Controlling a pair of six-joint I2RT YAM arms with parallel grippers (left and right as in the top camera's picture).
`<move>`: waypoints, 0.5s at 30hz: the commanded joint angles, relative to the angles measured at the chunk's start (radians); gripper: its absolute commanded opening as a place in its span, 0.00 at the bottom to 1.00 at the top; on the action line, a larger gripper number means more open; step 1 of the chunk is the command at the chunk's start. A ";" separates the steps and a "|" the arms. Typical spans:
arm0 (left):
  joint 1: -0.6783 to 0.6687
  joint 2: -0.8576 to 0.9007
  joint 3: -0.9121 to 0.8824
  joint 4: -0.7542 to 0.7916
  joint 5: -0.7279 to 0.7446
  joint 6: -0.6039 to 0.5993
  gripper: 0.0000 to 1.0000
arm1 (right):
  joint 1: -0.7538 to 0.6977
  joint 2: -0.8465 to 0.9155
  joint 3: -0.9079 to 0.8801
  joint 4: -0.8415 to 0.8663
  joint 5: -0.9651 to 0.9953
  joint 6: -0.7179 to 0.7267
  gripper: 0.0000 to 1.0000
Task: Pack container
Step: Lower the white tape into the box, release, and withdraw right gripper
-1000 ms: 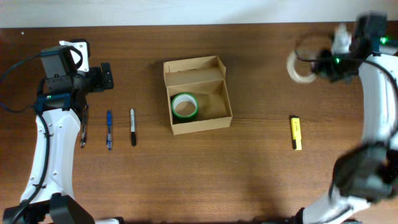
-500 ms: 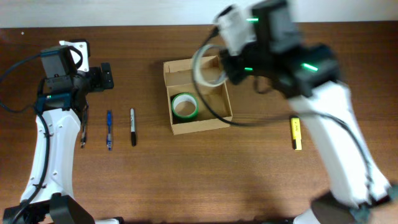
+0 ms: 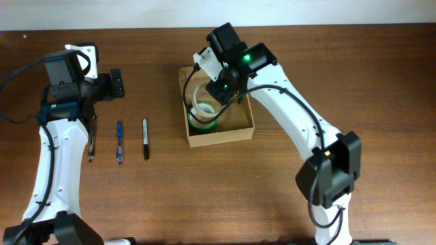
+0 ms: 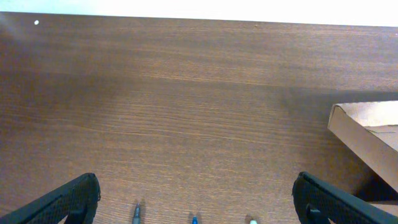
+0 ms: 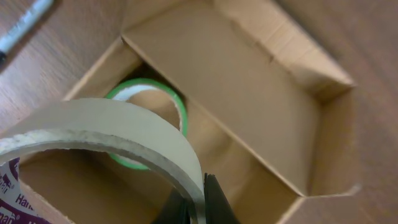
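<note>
The container [image 3: 240, 129] is a small open tan cardboard box in the middle of the table, its flap lid [image 3: 211, 71] folded back at the far side. A green tape roll [image 3: 208, 121] lies flat in its left half and shows in the right wrist view [image 5: 177, 106]. My right gripper [image 3: 221, 90] is shut on a beige masking tape roll [image 3: 197, 95], holding it tilted over the box above the green roll; its fingers [image 5: 198, 202] pinch the roll's wall [image 5: 124, 134]. My left gripper [image 4: 199, 199] is open and empty over bare table at the far left.
Left of the box lie a black marker [image 3: 145, 139], a blue pen [image 3: 120, 141] and a dark pen [image 3: 90, 146]; their tips show in the left wrist view. The yellow highlighter seen earlier is hidden behind my right arm. The box corner [image 4: 367, 127] shows at the left wrist view's right.
My right arm has swung from the far right of the table to over the box, carrying the beige tape roll. The left arm has not moved.
</note>
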 commanded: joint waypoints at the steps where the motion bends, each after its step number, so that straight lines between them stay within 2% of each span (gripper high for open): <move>1: 0.005 0.007 0.021 0.000 0.011 -0.009 0.99 | 0.012 0.047 0.005 -0.020 -0.029 -0.002 0.04; 15: 0.005 0.007 0.021 0.000 0.011 -0.009 0.99 | 0.027 0.161 0.004 -0.018 -0.074 0.014 0.04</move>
